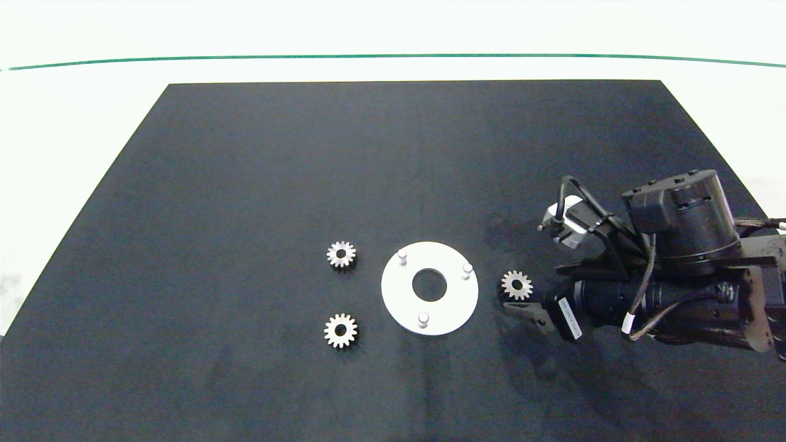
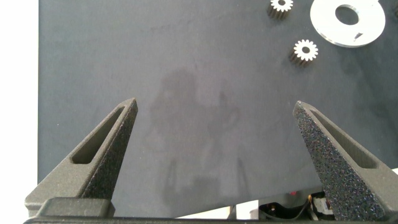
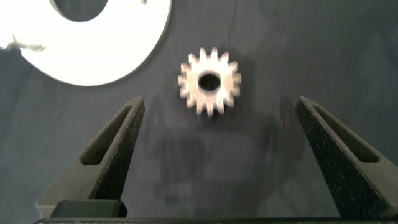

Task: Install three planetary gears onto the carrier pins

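While the right gripper (image 3: 214, 158) sits low at the right of the head frame, its two grey fingers stand wide apart, holding nothing. One planetary gear (image 1: 516, 285) lies flat on the black mat (image 1: 245, 215) just past those fingertips, between them in the right wrist view, touching neither. Just left of that gear lies the white disc (image 1: 454, 304), flat at lower centre of the head frame, near but apart. Three carrier pins stand on it in a triangle: upper left (image 1: 402, 256), right (image 1: 467, 270), bottom (image 1: 423, 319). All three are bare. Two more planetary gears lie left of the disc, one level with its upper edge (image 1: 341, 253), one below that (image 1: 340, 330), well apart from each other. Left gripper (image 2: 214, 146) shows only in its own wrist view, fingers spread, over bare mat, away from the parts.
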Motion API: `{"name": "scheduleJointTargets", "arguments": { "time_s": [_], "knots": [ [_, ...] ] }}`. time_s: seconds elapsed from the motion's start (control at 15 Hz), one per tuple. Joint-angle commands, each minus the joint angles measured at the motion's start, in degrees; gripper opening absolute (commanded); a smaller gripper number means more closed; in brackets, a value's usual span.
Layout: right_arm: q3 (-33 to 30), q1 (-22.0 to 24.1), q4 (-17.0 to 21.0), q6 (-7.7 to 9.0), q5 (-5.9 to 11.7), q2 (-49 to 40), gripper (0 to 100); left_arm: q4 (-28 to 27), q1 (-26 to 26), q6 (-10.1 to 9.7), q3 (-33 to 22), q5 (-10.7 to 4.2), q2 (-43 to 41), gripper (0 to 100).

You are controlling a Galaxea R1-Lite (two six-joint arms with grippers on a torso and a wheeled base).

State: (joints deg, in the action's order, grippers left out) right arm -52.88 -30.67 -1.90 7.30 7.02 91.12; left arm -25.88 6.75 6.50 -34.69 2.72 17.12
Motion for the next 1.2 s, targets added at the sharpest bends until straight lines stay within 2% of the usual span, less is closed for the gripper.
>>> {"name": "scheduleJointTargets", "arguments": {
  "time_s": [0.07, 0.27, 1.2],
  "knots": [
    [-0.2, 0.0, -1.7, 0.08, -0.08, 2.4, 96, -0.1, 0.1, 0.01, 0.1, 0.01, 0.3, 100],
    [-0.3, 0.0, -3.5, 0.08, -0.25, 4.1, 90, 0.0, 0.1, 0.01, 0.0, 0.09, 0.5, 100],
    [-1.0, -0.1, -4.4, -0.10, -0.69, 5.3, 63, 0.7, 0.1, 0.01, 0.0, 0.09, 0.7, 100]
  ]
}}
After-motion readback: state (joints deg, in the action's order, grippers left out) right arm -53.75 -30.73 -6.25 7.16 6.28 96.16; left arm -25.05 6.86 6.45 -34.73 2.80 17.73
